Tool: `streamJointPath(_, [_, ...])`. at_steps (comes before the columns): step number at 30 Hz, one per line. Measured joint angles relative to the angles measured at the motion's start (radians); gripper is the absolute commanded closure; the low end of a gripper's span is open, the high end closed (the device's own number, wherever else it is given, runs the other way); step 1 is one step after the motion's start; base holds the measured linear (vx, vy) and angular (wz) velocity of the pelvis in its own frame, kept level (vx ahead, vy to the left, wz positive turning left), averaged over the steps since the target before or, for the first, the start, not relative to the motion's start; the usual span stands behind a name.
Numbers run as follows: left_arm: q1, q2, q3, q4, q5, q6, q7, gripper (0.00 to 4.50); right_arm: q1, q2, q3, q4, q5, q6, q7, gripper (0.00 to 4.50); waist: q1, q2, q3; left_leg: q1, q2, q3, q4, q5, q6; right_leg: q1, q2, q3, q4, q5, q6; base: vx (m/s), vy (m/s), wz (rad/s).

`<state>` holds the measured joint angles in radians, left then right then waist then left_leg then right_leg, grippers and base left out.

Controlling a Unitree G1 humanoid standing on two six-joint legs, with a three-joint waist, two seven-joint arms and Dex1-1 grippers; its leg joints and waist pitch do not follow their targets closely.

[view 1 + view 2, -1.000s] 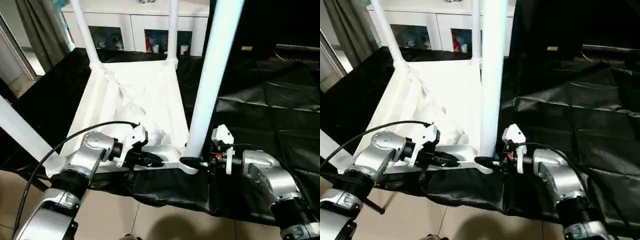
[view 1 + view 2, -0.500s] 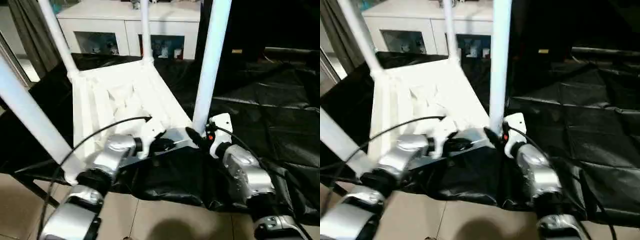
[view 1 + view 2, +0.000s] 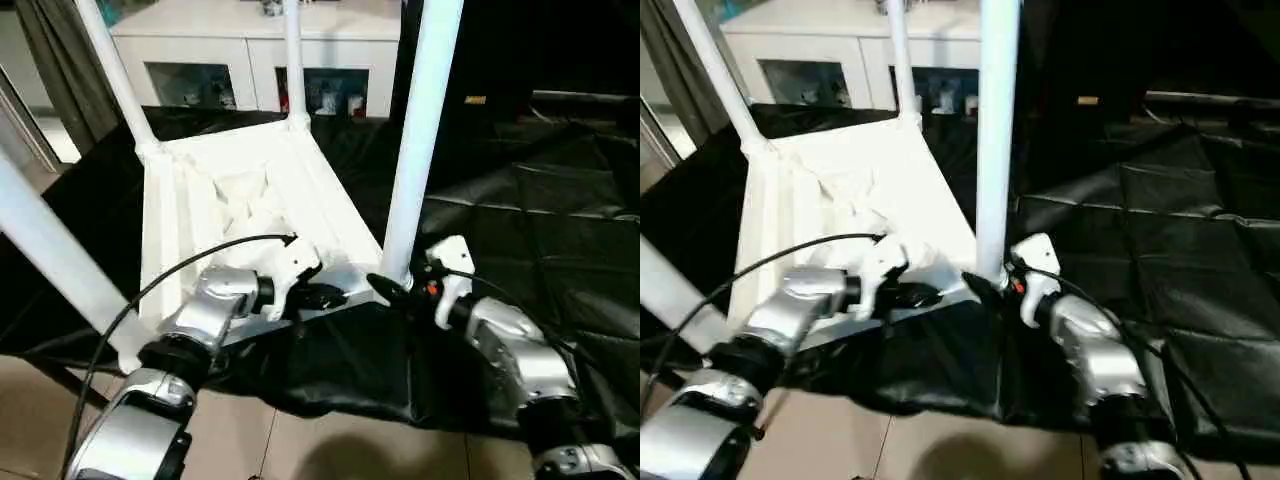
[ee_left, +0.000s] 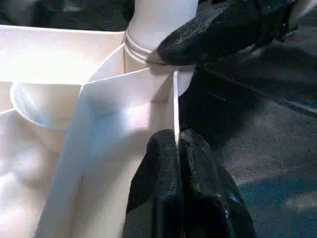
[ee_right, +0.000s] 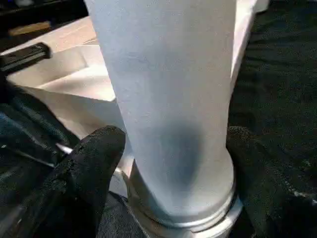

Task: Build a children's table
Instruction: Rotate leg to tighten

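Upside down on the black sheet (image 3: 520, 200), the table (image 3: 240, 195) has its near-corner leg (image 3: 415, 150) standing between the right gripper's (image 5: 171, 163) parted fingers (image 5: 91, 158), which seem to touch it. Left gripper (image 4: 179, 148), fingers together, grips the near rim.

L forearm (image 3: 215, 310): brushed-silver metal cylinder w/ rounded joint housing, black ribbed collar nearer the body. Thin black cable (image 3: 180, 270) arcs over it. White plastic wrist block (image 3: 290, 265), then two black matte, grainy-textured fingers (image 4: 178, 193).

R forearm (image 3: 515, 350): same silver shell, black collar, white wrist block (image 3: 450, 255) w/ small red-orange mark (image 3: 432, 289).
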<state>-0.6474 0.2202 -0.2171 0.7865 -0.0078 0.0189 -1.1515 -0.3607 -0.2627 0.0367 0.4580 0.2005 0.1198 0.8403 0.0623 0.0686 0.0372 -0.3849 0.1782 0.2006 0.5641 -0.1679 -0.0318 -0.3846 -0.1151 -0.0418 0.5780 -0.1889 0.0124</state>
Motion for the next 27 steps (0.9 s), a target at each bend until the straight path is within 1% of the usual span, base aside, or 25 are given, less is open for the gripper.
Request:
streamJointPath(3, [0.01, 0.042, -0.006, -0.024, -0.016, 0.002, -0.09, 4.5, 0.008, -0.05, 0.03, -0.025, 0.021, 0.011, 0.124, 0.92, 0.005, 0.0, 0.0, -0.004, 0.006, 0.0, 0.004, 0.0, 0.001, -0.001, 0.004, -0.002, 0.0, -0.005, 0.004, 0.062, -0.009, -0.03])
streamJointPath(5, [0.01, 0.062, -0.01, -0.034, -0.019, 0.004, -0.139, 4.5, 0.008, -0.077, 0.049, -0.044, 0.03, 0.025, 0.193, 0.92, 0.015, 0.0, 0.0, -0.008, 0.007, 0.0, 0.004, 0.002, 0.005, -0.004, 0.004, -0.003, 0.0, -0.005, 0.003, 0.025, -0.002, 0.0])
streamJointPath(6, [0.01, 0.072, -0.015, -0.045, -0.02, 0.006, -0.162, 4.5, 0.008, -0.085, 0.054, -0.051, 0.033, 0.03, 0.228, 0.92, 0.024, 0.0, 0.0, -0.011, 0.007, 0.0, 0.005, 0.002, 0.005, -0.007, 0.004, -0.003, 0.0, -0.005, 0.003, 0.0, 0.0, 0.0])
streamJointPath(7, [0.01, 0.079, -0.016, -0.052, -0.021, 0.007, -0.176, 4.5, 0.008, -0.091, 0.06, -0.056, 0.034, 0.031, 0.249, 0.92, 0.029, 0.001, 0.0, -0.014, 0.007, 0.001, 0.006, 0.002, 0.006, -0.01, 0.004, -0.004, 0.001, -0.005, 0.003, 0.0, 0.0, 0.0])
streamJointPath(8, [0.012, 0.087, -0.018, -0.064, -0.023, 0.011, -0.191, 4.5, 0.007, -0.098, 0.063, -0.06, 0.035, 0.031, 0.268, 0.92, 0.032, 0.0, 0.0, -0.018, 0.007, 0.0, 0.008, 0.002, 0.006, -0.014, 0.004, -0.004, 0.002, -0.005, 0.003, 0.0, 0.0, 0.0])
streamJointPath(10, [0.017, 0.097, -0.022, -0.072, -0.032, 0.02, -0.217, 4.5, 0.007, -0.104, 0.076, -0.062, 0.04, 0.031, 0.299, 0.92, 0.035, 0.0, 0.0, -0.02, 0.007, 0.001, 0.011, 0.001, 0.008, -0.015, 0.003, -0.003, 0.004, -0.005, 0.003, 0.0, 0.0, 0.0])
streamJointPath(14, [0.032, 0.114, -0.027, -0.091, -0.037, 0.033, -0.24, 4.5, 0.006, -0.114, 0.089, -0.062, 0.043, 0.031, 0.333, 0.92, 0.033, -0.001, 0.001, -0.019, 0.008, 0.002, 0.015, 0.001, 0.007, -0.015, 0.003, -0.001, 0.007, -0.005, 0.003, 0.0, 0.0, 0.0])
streamJointPath(15, [0.038, 0.117, -0.028, -0.098, -0.038, 0.038, -0.242, 4.5, 0.006, -0.116, 0.091, -0.062, 0.043, 0.032, 0.339, 1.17, 0.031, -0.001, 0.001, -0.019, 0.008, 0.002, 0.016, -0.002, 0.003, -0.015, 0.003, -0.001, 0.008, -0.005, 0.003, 0.0, 0.0, 0.0])
streamJointPath(16, [0.041, 0.117, -0.028, -0.103, -0.038, 0.04, -0.243, 4.5, 0.006, -0.116, 0.091, -0.062, 0.043, 0.035, 0.343, 1.26, 0.03, -0.001, 0.001, -0.018, 0.008, 0.003, 0.016, -0.002, 0.003, -0.015, 0.003, 0.0, 0.009, -0.005, 0.002, 0.0, 0.0, 0.0])
streamJointPath(18, [0.046, 0.118, -0.028, -0.107, -0.038, 0.043, -0.253, 4.5, 0.006, -0.116, 0.091, -0.062, 0.043, 0.046, 0.347, 1.29, 0.03, -0.001, 0.001, -0.017, 0.008, 0.003, 0.016, -0.002, 0.002, -0.014, 0.003, 0.0, 0.01, -0.004, 0.001, 0.0, 0.0, 0.0])
streamJointPath(22, [0.048, 0.121, -0.029, -0.108, -0.038, 0.044, -0.26, 4.5, 0.007, -0.115, 0.091, -0.062, 0.044, 0.052, 0.349, 1.75, 0.03, -0.001, 0.001, -0.017, 0.009, 0.003, 0.018, -0.002, 0.002, -0.015, 0.003, 0.0, 0.015, -0.004, 0.001, 0.0, 0.0, 0.0])
streamJointPath(27, [0.048, 0.12, -0.03, -0.114, -0.038, 0.045, -0.259, 4.5, 0.018, -0.115, 0.09, -0.083, 0.044, 0.066, 0.346, 1.89, 0.032, -0.001, 0.001, -0.017, 0.009, 0.003, 0.02, -0.002, 0.002, -0.015, 0.003, 0.0, 0.015, -0.004, 0.002, 0.0, 0.0, 0.0])
